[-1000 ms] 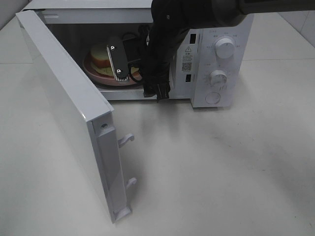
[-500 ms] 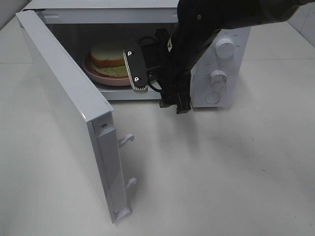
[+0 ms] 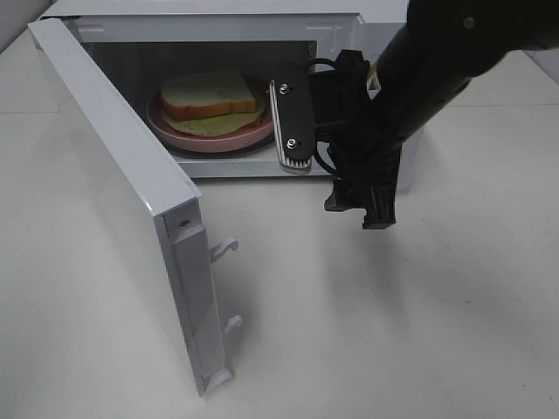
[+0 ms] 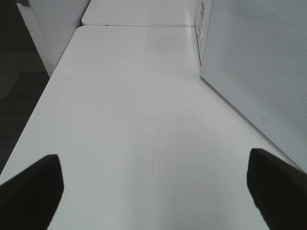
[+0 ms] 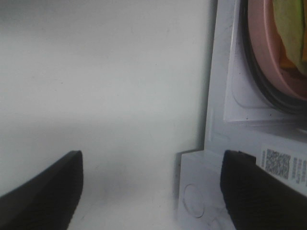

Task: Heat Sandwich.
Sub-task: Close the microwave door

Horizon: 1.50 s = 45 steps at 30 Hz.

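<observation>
Right gripper (image 3: 336, 190) has backed out of the microwave (image 3: 218, 26) cavity, shifting right and nearer; it now covers the dial panel, jaws released and empty. Door (image 3: 113, 175) stands swung open at left. Inside, the sandwich (image 3: 214, 98), no longer hidden, sits on the pink plate (image 3: 218, 140). Left gripper (image 4: 153, 191) spread wide, empty, over the table (image 4: 134, 96).

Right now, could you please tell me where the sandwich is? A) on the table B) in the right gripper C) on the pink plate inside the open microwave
C: the sandwich sits on the pink plate inside the microwave, whose door stands open.
</observation>
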### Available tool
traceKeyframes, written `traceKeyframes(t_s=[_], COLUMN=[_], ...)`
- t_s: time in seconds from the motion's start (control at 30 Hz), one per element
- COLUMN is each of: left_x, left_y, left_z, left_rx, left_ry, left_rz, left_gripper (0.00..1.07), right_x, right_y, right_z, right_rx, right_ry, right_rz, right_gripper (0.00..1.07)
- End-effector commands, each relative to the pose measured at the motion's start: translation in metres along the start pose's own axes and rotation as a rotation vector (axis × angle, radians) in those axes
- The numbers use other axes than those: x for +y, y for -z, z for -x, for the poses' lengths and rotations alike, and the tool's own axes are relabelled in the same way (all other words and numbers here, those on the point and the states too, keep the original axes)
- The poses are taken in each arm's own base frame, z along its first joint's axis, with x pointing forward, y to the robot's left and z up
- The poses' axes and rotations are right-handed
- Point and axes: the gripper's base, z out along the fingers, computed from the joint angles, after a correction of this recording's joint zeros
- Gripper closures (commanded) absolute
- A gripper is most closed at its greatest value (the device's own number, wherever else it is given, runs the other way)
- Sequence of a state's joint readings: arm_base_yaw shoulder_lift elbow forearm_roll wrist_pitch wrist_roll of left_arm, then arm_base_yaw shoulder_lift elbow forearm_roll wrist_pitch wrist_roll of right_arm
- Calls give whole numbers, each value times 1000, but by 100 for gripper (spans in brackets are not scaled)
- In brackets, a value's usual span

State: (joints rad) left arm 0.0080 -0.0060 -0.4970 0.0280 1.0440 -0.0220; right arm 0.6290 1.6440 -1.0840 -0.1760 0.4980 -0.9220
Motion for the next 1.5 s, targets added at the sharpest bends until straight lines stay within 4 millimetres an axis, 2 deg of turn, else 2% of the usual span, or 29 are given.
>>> traceKeyframes(t_s=[0.03,0.4,0.63,0.8,1.03,1.1,1.5], left_x=[0,0,0,0,0,0,0], left_y=[3,3,3,3,3,3,3], left_z=[-2,-2,-2,-2,-2,-2,-2], left_rx=[-30,-30,-30,-30,-30,-30,-30], left_ry=[4,4,4,4,4,4,4], left_rz=[4,4,4,4,4,4,4], left_gripper=[9,9,9,9,9,9,9], right_x=[12,43,65,80,98,105,123], right_y=[14,40,56,67,86,97,138], right_z=[-8,-29,-46,-56,-69,-74,-90], right_rx=[0,44,165,225,257,266,262], right_ry=[-74,-318,-636,-774,-866,-895,-962], right_rz=[1,41,102,117,117,115,85], right_gripper=[31,31,31,31,31,31,31])
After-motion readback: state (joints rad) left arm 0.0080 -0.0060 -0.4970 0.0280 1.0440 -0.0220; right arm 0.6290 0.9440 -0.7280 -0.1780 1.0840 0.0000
